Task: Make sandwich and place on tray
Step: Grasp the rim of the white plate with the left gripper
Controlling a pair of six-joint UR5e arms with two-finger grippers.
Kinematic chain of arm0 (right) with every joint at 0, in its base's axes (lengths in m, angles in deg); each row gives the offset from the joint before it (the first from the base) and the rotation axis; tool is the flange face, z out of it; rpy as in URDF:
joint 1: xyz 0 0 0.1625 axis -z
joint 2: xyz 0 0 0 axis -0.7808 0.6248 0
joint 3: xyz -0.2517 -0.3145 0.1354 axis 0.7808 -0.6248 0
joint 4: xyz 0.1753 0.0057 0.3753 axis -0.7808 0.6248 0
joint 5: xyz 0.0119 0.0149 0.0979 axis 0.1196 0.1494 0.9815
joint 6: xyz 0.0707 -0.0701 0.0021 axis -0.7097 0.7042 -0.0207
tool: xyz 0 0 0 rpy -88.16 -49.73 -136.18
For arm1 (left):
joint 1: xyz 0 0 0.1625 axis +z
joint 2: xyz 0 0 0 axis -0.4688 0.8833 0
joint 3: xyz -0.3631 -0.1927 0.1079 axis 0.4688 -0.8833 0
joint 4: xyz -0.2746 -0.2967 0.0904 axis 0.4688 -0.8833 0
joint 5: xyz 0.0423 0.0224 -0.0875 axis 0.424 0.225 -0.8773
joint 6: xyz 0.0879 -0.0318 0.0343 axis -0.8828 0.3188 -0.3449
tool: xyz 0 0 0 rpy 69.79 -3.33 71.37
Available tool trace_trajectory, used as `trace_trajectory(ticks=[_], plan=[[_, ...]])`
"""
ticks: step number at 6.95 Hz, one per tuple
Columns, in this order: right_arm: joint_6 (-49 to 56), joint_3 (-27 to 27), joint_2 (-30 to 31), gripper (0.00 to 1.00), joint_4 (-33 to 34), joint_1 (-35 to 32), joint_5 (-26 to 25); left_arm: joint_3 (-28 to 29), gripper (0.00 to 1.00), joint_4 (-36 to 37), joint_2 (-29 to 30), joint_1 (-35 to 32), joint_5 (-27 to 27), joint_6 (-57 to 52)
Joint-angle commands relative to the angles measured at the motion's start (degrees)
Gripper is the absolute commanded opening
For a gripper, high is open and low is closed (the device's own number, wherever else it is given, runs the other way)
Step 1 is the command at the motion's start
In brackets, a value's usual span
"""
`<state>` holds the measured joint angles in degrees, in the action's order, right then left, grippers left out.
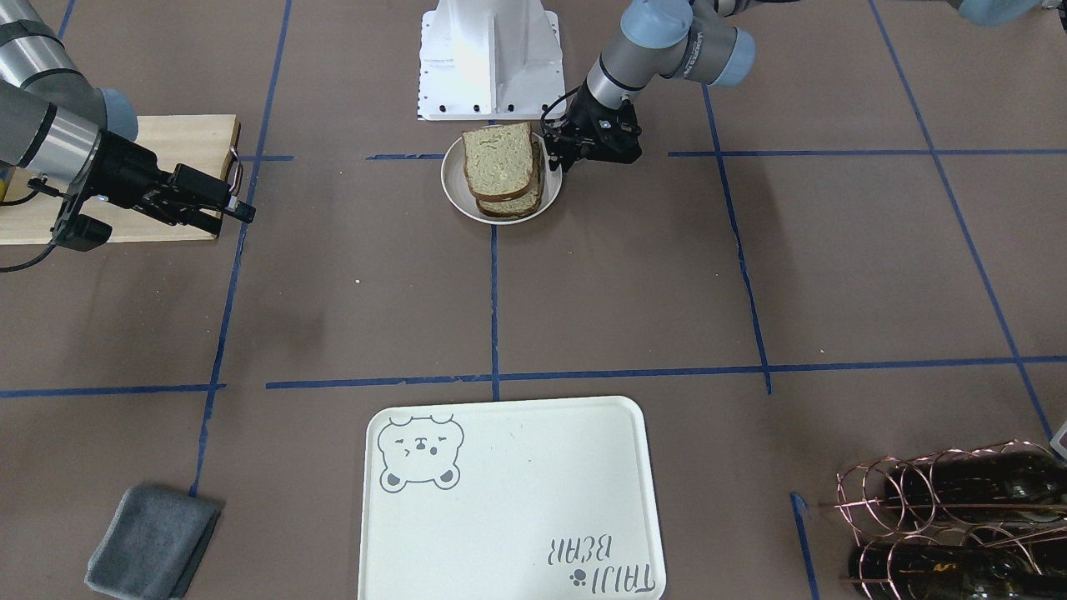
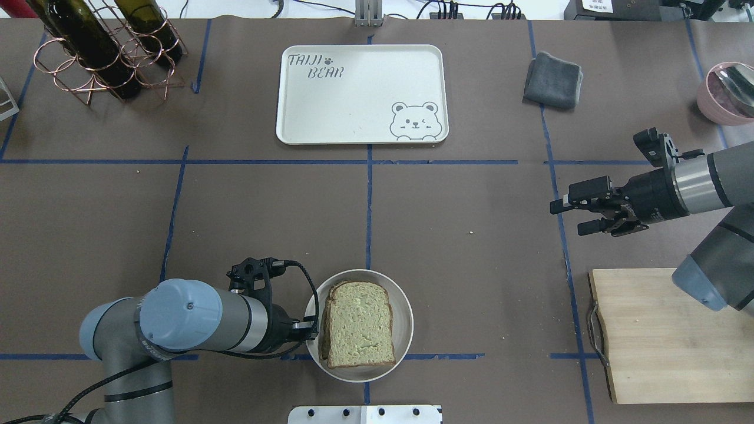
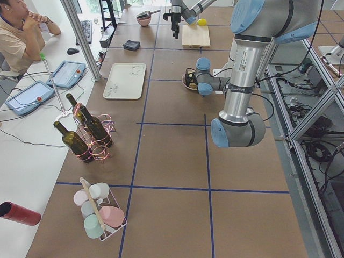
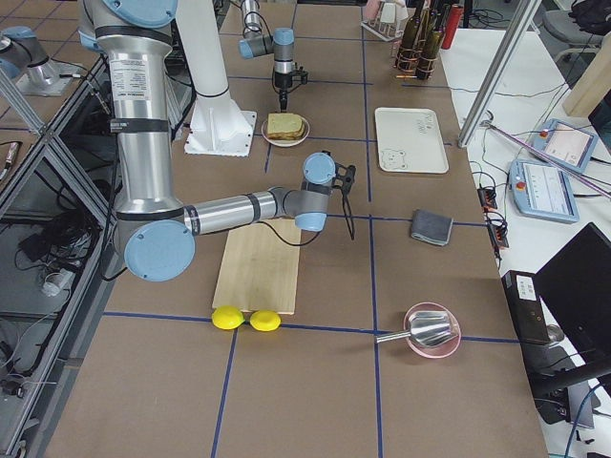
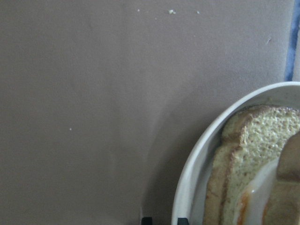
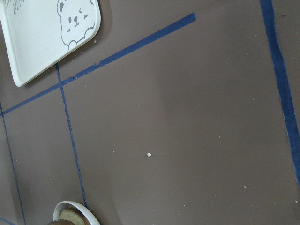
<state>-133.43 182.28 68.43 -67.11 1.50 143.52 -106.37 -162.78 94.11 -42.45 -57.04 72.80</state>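
Cream tray [image 1: 517, 492] sits nearest in the front view, bare, with upside-down grey "TAIJI BEAR" lettering and a bear drawing. Sandwich [image 1: 500, 162] is stacked on a round white plate [image 1: 456, 202], well apart from the tray. Left gripper [image 1: 552, 157] sits low at the plate's edge, beside the bread.

Overhead: right gripper [image 2: 574, 215] is spread and empty, hovering near the cutting board [image 2: 665, 335].

Left wrist view: egg white shows between the slices. Fingertips [image 5: 146, 221] are narrowly apart at the plate rim; cannot tell if they are pinching it.

Judgement: assembly looks done and the transfer step is in hand. Next needs a firm hold, a lift and a carry across to the tray. Arm lettering is too small to read.
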Motion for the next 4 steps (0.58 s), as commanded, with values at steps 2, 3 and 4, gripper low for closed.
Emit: trace_trajectory(ticks=[2,3,4], plan=[[0.00,-0.02,0.00,1.00,-0.25,0.00,0.16,0.66,0.26,0.09,0.52,0.78,-0.04,0.00],[-0.09,-0.02,0.09,1.00,-0.34,0.00,0.16,0.84,0.25,0.09,0.69,0.78,-0.04,0.00],[-0.09,0.06,0.09,1.00,-0.34,-0.09,0.16,0.84,0.24,0.00,0.69,0.78,-0.13,0.00]])
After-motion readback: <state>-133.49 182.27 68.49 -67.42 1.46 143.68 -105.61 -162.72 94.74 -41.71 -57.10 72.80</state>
